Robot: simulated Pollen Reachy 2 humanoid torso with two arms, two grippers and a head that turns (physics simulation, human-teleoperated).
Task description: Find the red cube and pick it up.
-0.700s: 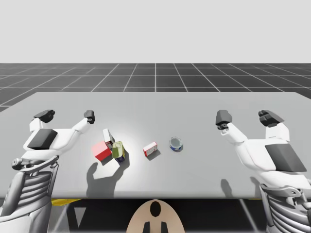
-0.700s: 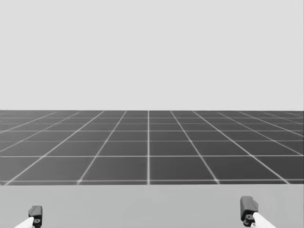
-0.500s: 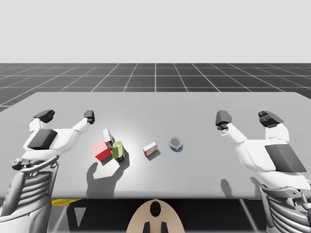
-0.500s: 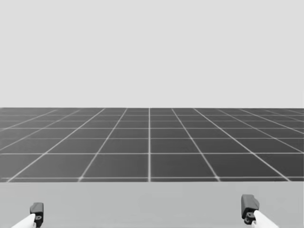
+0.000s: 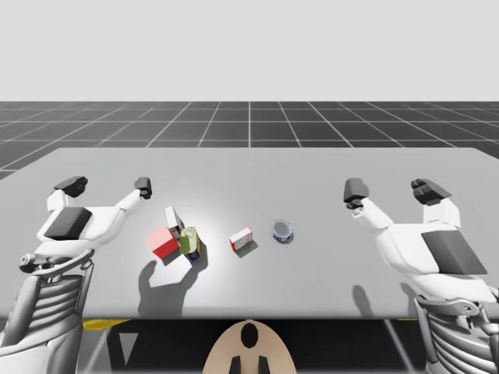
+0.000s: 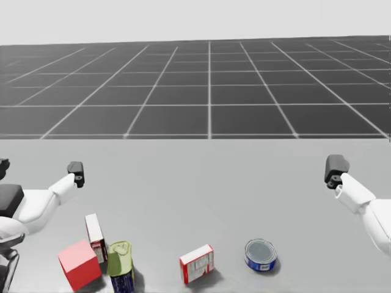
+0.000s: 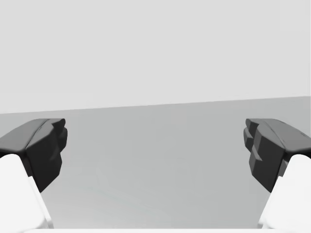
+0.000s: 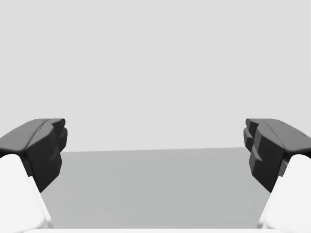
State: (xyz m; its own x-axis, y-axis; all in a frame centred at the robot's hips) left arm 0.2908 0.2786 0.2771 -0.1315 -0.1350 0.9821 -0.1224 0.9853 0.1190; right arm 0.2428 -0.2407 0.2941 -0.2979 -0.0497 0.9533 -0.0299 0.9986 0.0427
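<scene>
**Task status.** The left gripper [image 5: 107,185] hovers above the grey bench [image 5: 312,171] near its left edge. Its fingers [image 7: 43,150] are spread wide with nothing between them.

The matte red cube [image 6: 79,264] rests on the bench, near the left gripper and on my side of it. Nothing grips it.
- A white-and-red upright box [image 6: 95,237] stands just behind the cube.
- An olive-green can with a blue base [image 6: 121,262] stands just beside the cube, on its right.
- A small red-and-white box [image 6: 197,264] stands further right, apart from that group.
- A low blue round tin with a silver lid [image 6: 261,254] comes next.

The right gripper [image 5: 390,189] hangs well apart from all of these, over the right part of the bench. Its fingers are likewise released and empty.

Judgement: the search step is complete, because the cube lies inside the head view. The approach, the closing of the fingers on the cube and the lift remain. The left arm is the closer one. The neighbouring can and box leave little room beside the cube.

**Change.** My head has turned downward. The head view previously showed the dark grid floor and horizon, with only the fingertips at its lower edge. It now covers the bench and all five objects. In the high view the objects and the left arm hold the same positions. The right arm has shifted only very slightly.
</scene>
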